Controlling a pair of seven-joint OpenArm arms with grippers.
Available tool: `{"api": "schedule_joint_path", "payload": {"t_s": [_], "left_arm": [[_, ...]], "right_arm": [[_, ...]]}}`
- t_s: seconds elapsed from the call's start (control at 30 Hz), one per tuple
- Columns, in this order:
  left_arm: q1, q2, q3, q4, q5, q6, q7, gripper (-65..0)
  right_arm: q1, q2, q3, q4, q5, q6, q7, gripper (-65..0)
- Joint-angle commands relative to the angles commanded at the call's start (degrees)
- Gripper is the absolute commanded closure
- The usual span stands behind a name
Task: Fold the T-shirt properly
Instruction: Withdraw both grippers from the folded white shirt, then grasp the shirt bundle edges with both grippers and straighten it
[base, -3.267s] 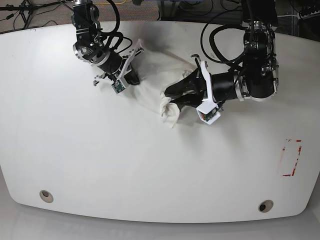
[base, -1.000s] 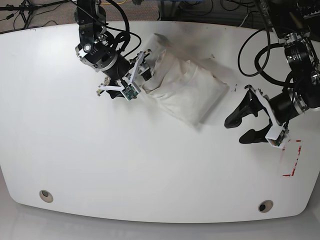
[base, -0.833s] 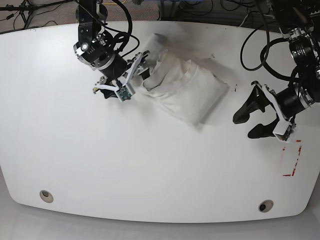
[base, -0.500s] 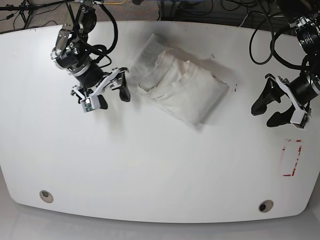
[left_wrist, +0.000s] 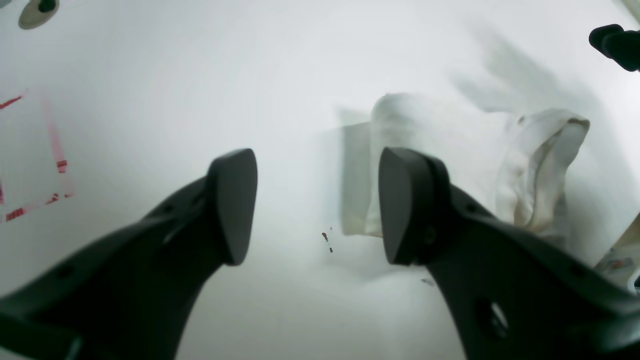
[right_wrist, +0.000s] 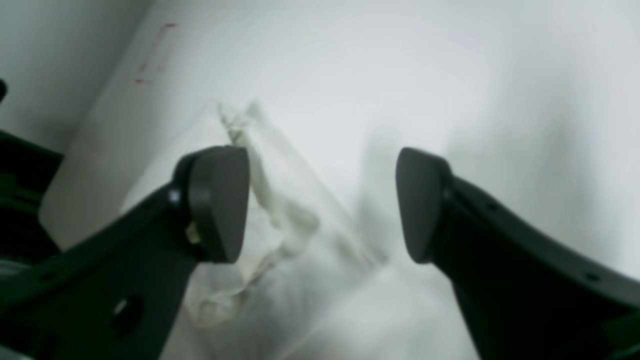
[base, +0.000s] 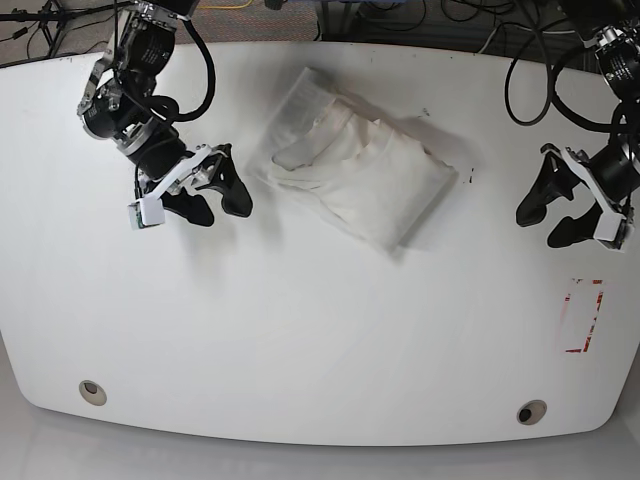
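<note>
The left gripper (base: 548, 216) hangs with jaws spread, well off to one side of the T-shirt (base: 355, 170). The right gripper (base: 215, 193) hangs on the T-shirt's other side, jaws also apart and empty.

T-shirt (base: 355, 175) on table (base: 300, 330), between left hand (base: 545, 215), right hand (base: 215, 195)

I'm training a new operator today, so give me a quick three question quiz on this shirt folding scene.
1. True or false: the left gripper is clamped on the T-shirt.
2. Which lies nearer the red tape marking? A) right gripper B) left gripper
3. Fill in: the T-shirt lies as a folded bundle on the white ____.

Key: 1 false, both grippers are open and clear of it; 2 B; 3 table.
</note>
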Motion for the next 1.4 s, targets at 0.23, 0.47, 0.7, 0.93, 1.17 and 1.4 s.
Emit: {"api": "schedule_joint_path", "payload": {"t_s": [0.23,0.47,0.7,0.93,1.17,1.4], "left_arm": [[0.4,-0.1,0.0,0.0,1.6,0.0,0.0,-36.1],[0.8,0.0,0.0,0.0,2.9,0.0,0.0,-36.1],[1.6,0.0,-0.1,0.0,3.0,0.0,0.0,-36.1],[1.7,0.0,-0.1,0.0,3.0,0.0,0.0,-36.1],[1.7,0.0,-0.1,0.0,3.0,0.0,0.0,-36.1],[1.7,0.0,0.1,0.0,3.0,0.0,0.0,-36.1]], "right_arm": [[-1.1,-0.2,-7.4,-4.8,0.0,-0.09,-0.2,-43.1],[-1.3,-0.1,-12.4,-5.4,0.0,-0.09,-0.2,-43.1],[-1.4,-0.1,-15.3,-5.4,0.0,-0.18,-0.4,-43.1],[-1.2,0.5,-19.6,-5.5,0.0,-0.44,-0.4,-42.8],[-1.1,0.6,-20.5,-5.4,0.0,-0.44,-0.4,-21.9],[-1.1,2.4,-20.6,-5.0,0.3,-0.09,-0.4,-0.2]]}}
